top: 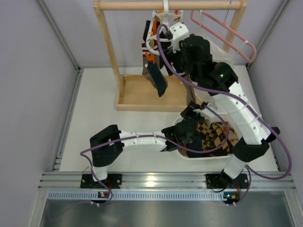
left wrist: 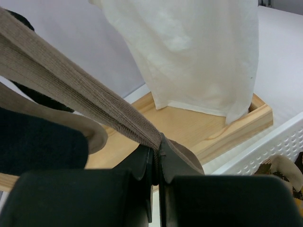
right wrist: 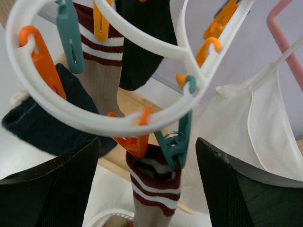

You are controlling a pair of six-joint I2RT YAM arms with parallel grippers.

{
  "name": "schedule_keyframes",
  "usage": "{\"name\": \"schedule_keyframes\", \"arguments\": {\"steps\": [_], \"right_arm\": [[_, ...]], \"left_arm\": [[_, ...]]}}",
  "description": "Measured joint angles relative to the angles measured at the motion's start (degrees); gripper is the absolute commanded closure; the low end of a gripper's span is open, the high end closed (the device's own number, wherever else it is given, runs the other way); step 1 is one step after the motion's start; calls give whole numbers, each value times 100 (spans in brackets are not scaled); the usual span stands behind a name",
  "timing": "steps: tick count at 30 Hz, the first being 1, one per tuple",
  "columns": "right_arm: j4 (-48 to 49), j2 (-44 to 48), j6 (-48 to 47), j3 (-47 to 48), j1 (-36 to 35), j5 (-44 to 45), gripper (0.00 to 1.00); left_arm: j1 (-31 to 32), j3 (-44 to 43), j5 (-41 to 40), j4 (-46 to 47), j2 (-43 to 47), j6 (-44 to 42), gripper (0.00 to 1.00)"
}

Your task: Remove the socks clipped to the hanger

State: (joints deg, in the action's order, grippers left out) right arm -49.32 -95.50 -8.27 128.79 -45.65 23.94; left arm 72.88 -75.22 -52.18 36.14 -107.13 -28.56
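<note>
The white ring hanger [right wrist: 94, 124] hangs from the wooden rack [top: 106, 47], with orange and teal clips dangling from it. An orange clip [right wrist: 135, 143] and a teal clip [right wrist: 177, 144] pinch the maroon-and-white striped cuff of a tan sock [right wrist: 154, 194]. My right gripper [right wrist: 147, 151] is open, one finger on each side of those clips and that cuff, touching neither. Beside them hang a navy sock [right wrist: 42, 118], a black sock [right wrist: 144, 42] and another striped sock [right wrist: 102, 56]. Lower down, my left gripper [left wrist: 158, 156] is shut on the tan sock [left wrist: 85, 90], which runs taut up toward the hanger.
A white garment hangs on a pink hanger [right wrist: 284, 28] at the right of the rack. The rack's wooden tray base [top: 142, 94] lies below. A white basket [top: 182, 153] with argyle socks [top: 210, 135] stands in front, by the left gripper.
</note>
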Motion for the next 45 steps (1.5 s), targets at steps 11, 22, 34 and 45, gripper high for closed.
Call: {"name": "schedule_keyframes", "arguments": {"steps": [11, 22, 34, 45], "right_arm": [[11, -232, -267, -7, 39, 35, 22], [0, 219, -267, -142, 280, -592, 27], [42, 61, -404, -118, 308, -686, 42], [289, -295, -636, -118, 308, -258, 49]], "left_arm": [[0, -118, 70, -17, -26, -42, 100], [0, -118, 72, -17, -26, -4, 100], [0, -116, 87, -17, -26, 9, 100], [0, -59, 160, -17, -26, 39, 100]]}}
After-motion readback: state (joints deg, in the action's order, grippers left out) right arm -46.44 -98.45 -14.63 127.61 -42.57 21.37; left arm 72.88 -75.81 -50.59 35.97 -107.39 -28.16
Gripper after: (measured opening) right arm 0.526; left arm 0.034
